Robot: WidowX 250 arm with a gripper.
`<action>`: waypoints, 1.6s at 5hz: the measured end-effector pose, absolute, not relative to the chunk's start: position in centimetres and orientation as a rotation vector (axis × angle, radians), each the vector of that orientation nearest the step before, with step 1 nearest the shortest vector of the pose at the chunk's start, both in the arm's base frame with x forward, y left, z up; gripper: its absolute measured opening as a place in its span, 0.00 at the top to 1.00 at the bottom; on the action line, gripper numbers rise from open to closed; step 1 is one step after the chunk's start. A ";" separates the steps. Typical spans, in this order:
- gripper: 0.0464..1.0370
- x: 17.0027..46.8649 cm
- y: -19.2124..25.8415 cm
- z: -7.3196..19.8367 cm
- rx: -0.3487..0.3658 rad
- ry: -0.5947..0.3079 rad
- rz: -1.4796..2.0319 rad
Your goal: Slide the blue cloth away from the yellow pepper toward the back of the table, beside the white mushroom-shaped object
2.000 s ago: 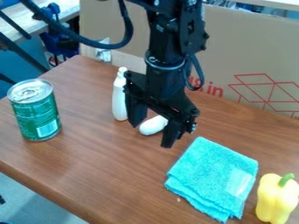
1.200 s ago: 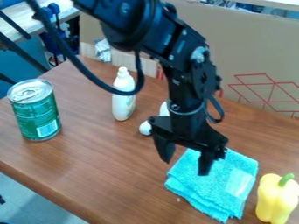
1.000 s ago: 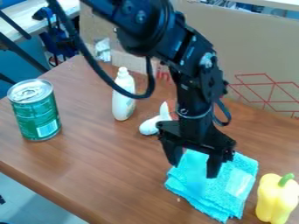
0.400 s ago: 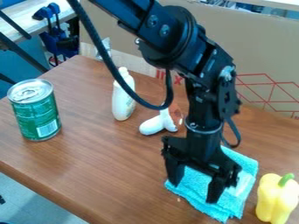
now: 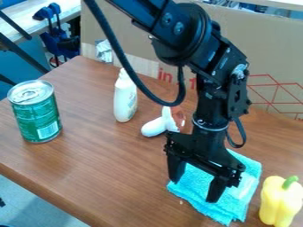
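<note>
A black pincer (image 5: 195, 189) stands wide open over one folded blue cloth (image 5: 231, 206) on a brown wooden counter (image 5: 106, 173).
Its two fingers (image 5: 217, 188) are spread well apart with nothing seen gripped between them, though whether their tips touch the cloth is hard to tell from this angle; one yellow pepper (image 5: 280, 201) stands just beside the cloth at the view's right, one white bottle (image 5: 125, 102) and one white object (image 5: 155, 127) sit near each other beyond the pincer, one green can (image 5: 36, 117) stands upright at the left, and cardboard (image 5: 260, 48) rises behind.
</note>
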State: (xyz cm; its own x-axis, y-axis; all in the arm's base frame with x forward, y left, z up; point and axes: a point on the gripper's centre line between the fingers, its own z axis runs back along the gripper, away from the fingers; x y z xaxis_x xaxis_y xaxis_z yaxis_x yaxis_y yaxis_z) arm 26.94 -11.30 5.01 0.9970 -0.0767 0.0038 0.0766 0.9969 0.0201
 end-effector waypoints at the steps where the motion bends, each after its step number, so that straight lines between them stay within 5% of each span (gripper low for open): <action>1: 0.04 28.4 -10.9 5.2 0.021 -0.041 -0.046; 5: 0.04 28.5 -11.6 3.3 -0.015 -0.047 -0.021; 6: 0.03 29.5 -10.2 2.1 0.090 -0.061 -0.030; 8: 0.04 34.1 -9.1 3.6 0.047 -0.195 0.016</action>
State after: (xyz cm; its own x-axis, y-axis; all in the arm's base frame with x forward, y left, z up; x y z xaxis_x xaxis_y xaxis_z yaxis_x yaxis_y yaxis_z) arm 34.11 -9.12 3.58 0.9810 0.0110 0.1938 -0.0201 0.9988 0.0452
